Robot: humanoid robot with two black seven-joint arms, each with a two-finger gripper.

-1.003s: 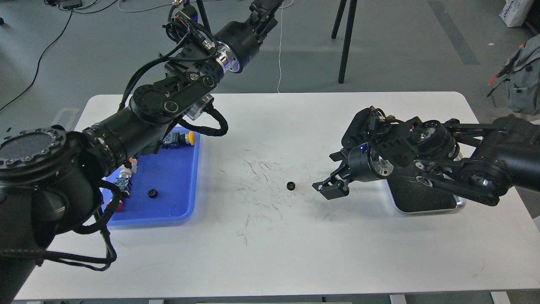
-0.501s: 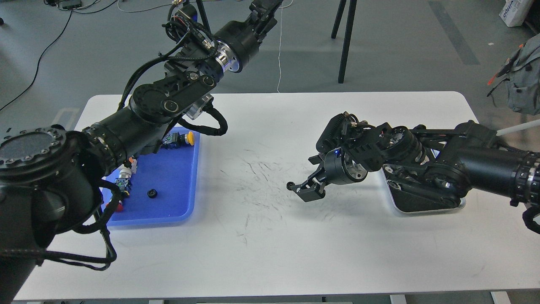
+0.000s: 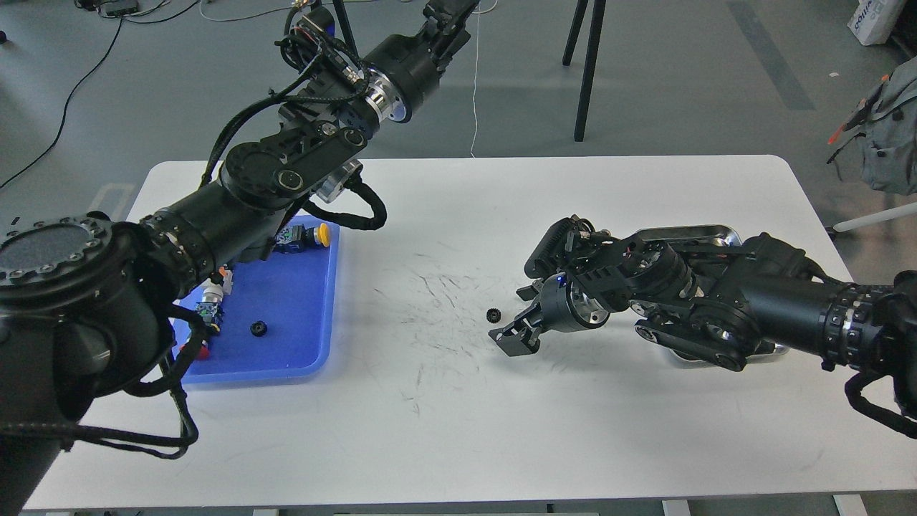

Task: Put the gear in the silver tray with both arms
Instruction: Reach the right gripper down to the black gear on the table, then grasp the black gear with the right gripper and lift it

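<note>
A small black gear (image 3: 493, 314) lies on the white table (image 3: 458, 430) near its middle. My right gripper (image 3: 512, 335) is low over the table just right of and slightly nearer than the gear, jaws open and empty; I cannot tell whether it touches the gear. The silver tray (image 3: 688, 231) sits at the right, mostly hidden under my right arm, with only parts of its rim showing. My left gripper (image 3: 448, 11) is raised high beyond the table's far edge, partly cut off at the top of the view.
A blue plastic tray (image 3: 301, 358) at the left holds a second black gear (image 3: 258, 328), small toy figures (image 3: 208, 304) and a yellow-capped part (image 3: 315, 234). My left arm crosses above it. Stand legs (image 3: 589, 72) rise behind the table.
My right arm has reached left from above the silver tray and lowered, bringing its open gripper next to the gear. The gear and left arm have not moved.
</note>
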